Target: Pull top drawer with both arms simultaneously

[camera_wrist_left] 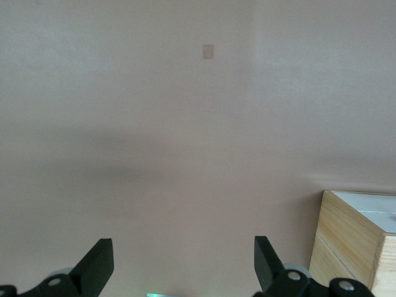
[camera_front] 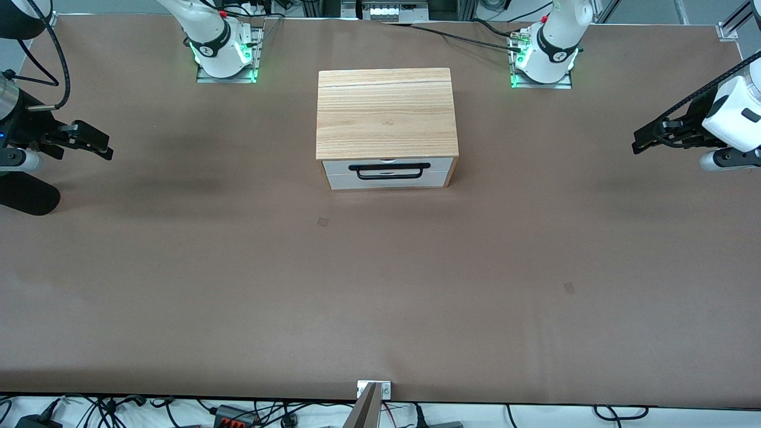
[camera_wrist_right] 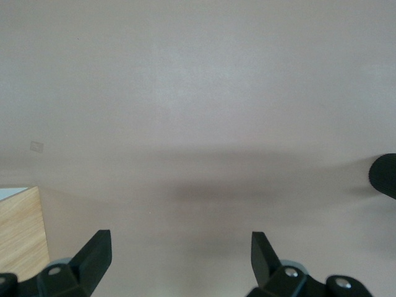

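A: Where is the top drawer (camera_front: 386,167) found?

B: In the front view it is seen at centre frame, slightly above the middle, closed flush in the wooden cabinet (camera_front: 385,113). Its white front is turned toward the lower edge of the frame. The black bar handle (camera_front: 389,170) is laid across the front, its long axis running horizontally in the frame.

A: And the grippers?

B: The left gripper (camera_front: 645,138) is held at the frame's right edge, over the bare table (camera_front: 380,285). The right gripper (camera_front: 98,144) is held at the frame's left edge. Both are well apart from the drawer, at roughly matched height in the frame, and neither is judged clearly nearer. In each wrist view the fingers are seen spread wide with nothing between them.

A: What is the coming move turned on?

B: The handle lies inward from both sets of jaws, toward frame centre. It is judged that each arm must be brought inward and in front of the drawer, one gripper to each end of the bar.
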Available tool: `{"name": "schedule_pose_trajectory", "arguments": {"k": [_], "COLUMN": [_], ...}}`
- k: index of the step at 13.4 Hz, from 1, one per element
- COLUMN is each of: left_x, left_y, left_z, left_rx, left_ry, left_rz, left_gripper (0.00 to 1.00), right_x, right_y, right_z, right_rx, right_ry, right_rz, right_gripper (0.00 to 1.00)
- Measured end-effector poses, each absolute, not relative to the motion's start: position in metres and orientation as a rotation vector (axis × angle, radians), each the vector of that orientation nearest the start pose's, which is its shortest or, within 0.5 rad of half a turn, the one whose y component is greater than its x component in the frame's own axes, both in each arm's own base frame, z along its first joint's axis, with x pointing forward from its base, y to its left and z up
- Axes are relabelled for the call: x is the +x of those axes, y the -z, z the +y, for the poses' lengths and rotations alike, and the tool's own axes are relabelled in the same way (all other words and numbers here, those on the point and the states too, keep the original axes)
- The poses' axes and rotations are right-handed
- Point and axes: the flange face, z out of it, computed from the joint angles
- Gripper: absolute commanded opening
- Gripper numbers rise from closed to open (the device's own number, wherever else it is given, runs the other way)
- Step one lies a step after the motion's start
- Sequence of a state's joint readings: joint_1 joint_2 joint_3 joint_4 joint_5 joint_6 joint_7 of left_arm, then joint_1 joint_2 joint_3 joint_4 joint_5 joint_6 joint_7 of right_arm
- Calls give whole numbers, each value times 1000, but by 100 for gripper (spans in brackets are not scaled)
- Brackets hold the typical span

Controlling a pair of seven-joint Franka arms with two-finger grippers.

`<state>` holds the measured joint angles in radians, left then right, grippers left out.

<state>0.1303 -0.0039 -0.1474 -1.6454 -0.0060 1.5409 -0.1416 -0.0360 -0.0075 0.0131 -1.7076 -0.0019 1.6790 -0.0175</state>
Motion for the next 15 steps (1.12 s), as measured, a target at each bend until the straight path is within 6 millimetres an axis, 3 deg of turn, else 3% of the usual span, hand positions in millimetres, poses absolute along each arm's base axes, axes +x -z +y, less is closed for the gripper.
{"name": "schedule_pose_trajectory", "arguments": {"k": [9,13,15], "left_x": [551,570,586], "left_y": [-585,-548,-524], "left_z": [-16,-32,-40], "left_rx": [-3186,-3344,-3424], "left_ry": [-180,-320,-367], "left_rz": [-200,-229,-247], "left_gripper": [100,100,100], "right_x": [557,558,564], "right_y": [-572,-569,-552], "right_z": [-13,-10,-7], "right_rx": [-3143,-3142,-3129], "right_ry": [-42,-46,-91], "right_rz": [8,0,-5], "right_gripper": [100,100,100]}}
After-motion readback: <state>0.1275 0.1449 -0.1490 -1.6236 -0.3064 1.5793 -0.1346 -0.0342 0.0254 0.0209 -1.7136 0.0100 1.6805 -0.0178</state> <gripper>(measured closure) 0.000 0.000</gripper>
